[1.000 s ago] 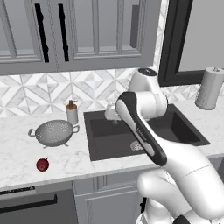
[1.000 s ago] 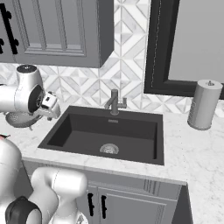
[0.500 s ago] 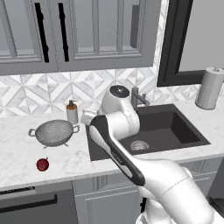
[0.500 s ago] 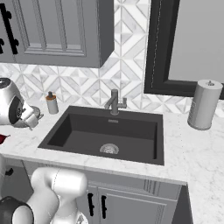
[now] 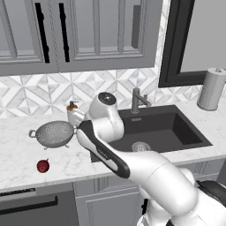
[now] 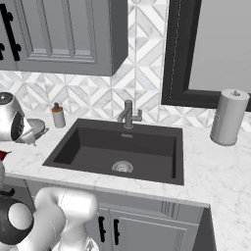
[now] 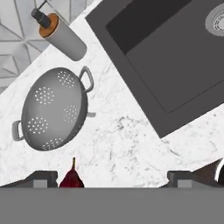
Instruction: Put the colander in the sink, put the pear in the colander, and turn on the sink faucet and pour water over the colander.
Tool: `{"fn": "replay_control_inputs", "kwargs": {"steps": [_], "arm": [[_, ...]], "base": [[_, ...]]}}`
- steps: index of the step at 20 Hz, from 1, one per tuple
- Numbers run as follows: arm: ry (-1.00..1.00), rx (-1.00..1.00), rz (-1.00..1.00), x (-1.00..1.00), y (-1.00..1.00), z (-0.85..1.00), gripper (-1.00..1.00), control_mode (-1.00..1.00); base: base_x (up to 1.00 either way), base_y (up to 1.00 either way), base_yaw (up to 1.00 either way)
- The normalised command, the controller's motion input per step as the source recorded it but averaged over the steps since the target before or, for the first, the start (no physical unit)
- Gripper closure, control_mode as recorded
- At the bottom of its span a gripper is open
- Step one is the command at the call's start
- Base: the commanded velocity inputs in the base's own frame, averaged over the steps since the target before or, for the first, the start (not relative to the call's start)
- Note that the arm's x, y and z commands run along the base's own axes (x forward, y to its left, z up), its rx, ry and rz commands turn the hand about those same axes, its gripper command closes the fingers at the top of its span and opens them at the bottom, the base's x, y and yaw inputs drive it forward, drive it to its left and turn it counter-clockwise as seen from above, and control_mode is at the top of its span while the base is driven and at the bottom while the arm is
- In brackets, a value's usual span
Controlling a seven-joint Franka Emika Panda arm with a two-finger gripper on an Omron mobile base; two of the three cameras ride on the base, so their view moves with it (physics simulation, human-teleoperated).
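Colander (image 5: 54, 133) sits on the marble counter (image 5: 17, 132) left of the sink (image 5: 167, 128), upright on its small feet, its bowl holding nothing. In the hand view the colander (image 7: 54, 109) lies up and to the left, one loop handle turned toward the sink (image 7: 166, 57), with the soap bottle (image 7: 61, 35) near it by the tiled wall. The pear (image 5: 43, 166) rests on the counter in front of the colander, apart from it, nearer the counter's front edge. In the hand view the pear (image 7: 72, 177) shows at the bottom edge with its stem pointing up, just beside the left fingertip.

The gripper (image 7: 111, 177) hangs above bare marble between the colander and the sink's corner, its two fingertips spread wide with nothing between them. From the left base view the hand itself seems to be hidden behind the arm's elbow, close to the soap bottle (image 5: 72, 110).

The faucet (image 5: 137, 100) stands at the back rim of the sink, and the basin is dry as far as one can see, with the round drain (image 6: 122, 166) on its floor. A paper towel roll (image 6: 226, 116) stands on the counter to the right.
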Motion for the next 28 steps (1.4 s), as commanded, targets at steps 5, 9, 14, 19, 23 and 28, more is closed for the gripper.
{"fn": "replay_control_inputs", "kwargs": {"steps": [5, 9, 14, 19, 23, 28], "arm": [[0.24, 0.02, 0.00, 0.38, 0.24, -0.25, -1.00, -1.00], [0.19, -0.06, 0.00, 0.29, 0.23, -0.19, -1.00, -1.00], [-0.01, -0.16, -0.06, 0.15, 0.26, -0.11, -1.00, -1.00], [-0.04, -0.06, -0.11, 0.09, 0.17, -0.15, -1.00, -1.00], [0.00, 0.00, -0.08, 0.14, 0.05, -0.21, -1.00, -1.00], [0.00, 0.00, -0.02, 0.16, 0.00, -0.20, -1.00, -1.00]], "base": [[0.00, 0.00, 0.00], [0.00, 0.00, 0.00], [0.00, 0.00, 0.00], [0.00, 0.00, 0.00], [0.00, 0.00, 0.00], [0.00, 0.00, 0.00]]}}
